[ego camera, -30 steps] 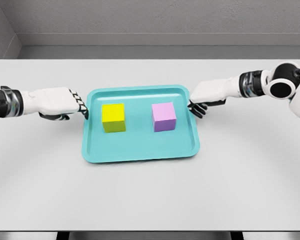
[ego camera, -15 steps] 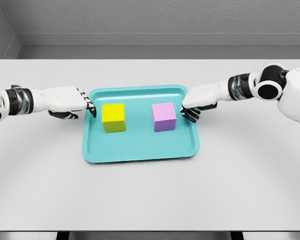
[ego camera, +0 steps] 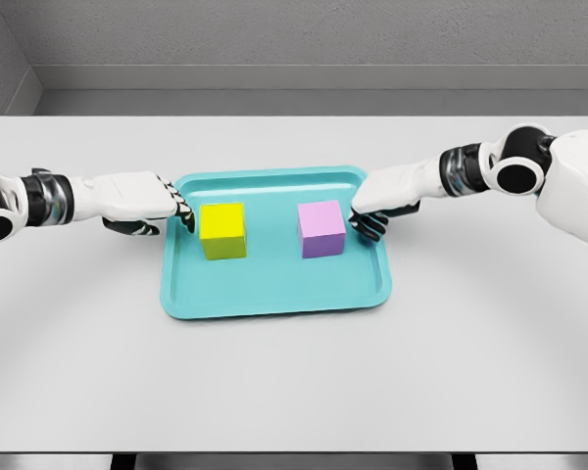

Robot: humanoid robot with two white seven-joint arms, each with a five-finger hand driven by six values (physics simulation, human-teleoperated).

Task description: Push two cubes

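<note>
From the head camera, the left hand (ego camera: 142,200) reaches in over the teal tray's (ego camera: 274,294) left rim, its dark fingertips (ego camera: 184,214) curled down, holding nothing, just left of the yellow cube (ego camera: 222,230); whether they touch it I cannot tell. The right hand (ego camera: 384,194) reaches over the tray's right rim, fingers likewise curled and empty, with the pink cube (ego camera: 321,228) just beside its fingertips. Both cubes sit inside the tray, apart, between the two hands, on the grey table (ego camera: 294,382).
</note>
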